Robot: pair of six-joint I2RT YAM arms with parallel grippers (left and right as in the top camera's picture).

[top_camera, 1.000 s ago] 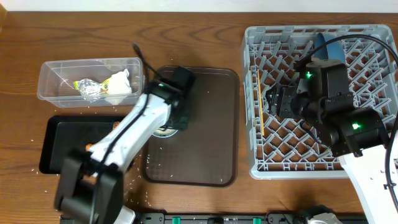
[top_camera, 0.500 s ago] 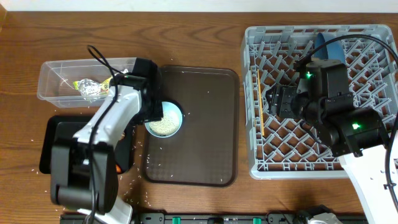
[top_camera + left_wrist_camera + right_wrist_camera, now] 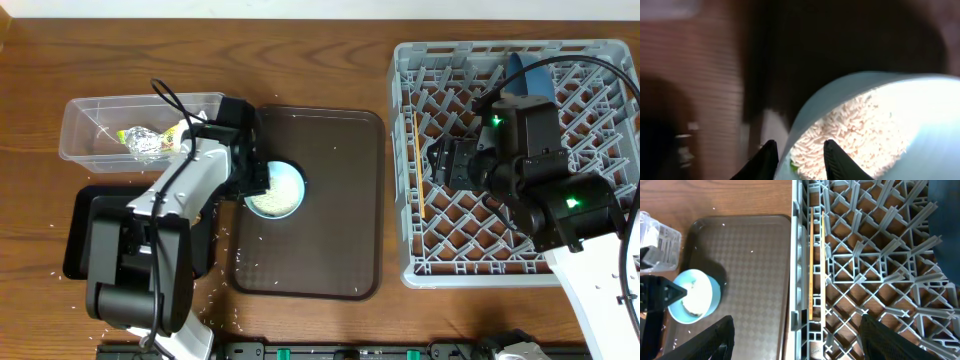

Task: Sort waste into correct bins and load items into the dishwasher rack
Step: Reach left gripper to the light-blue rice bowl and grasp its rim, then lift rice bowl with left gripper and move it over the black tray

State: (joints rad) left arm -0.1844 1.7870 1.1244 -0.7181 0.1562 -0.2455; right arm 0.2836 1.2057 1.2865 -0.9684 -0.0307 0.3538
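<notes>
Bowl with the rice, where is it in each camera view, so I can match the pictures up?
Overhead: the bowl sits left of centre, at the left end of the tray.
Left wrist: the bowl fills the lower right, close up and blurred.
Right wrist: the bowl is small, near the lower left corner.
Shared landmark: the brown tray under it, clear overhead and in the right wrist view.

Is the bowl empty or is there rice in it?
Not empty. White rice lies piled in the bowl, clear in the left wrist view.
</notes>
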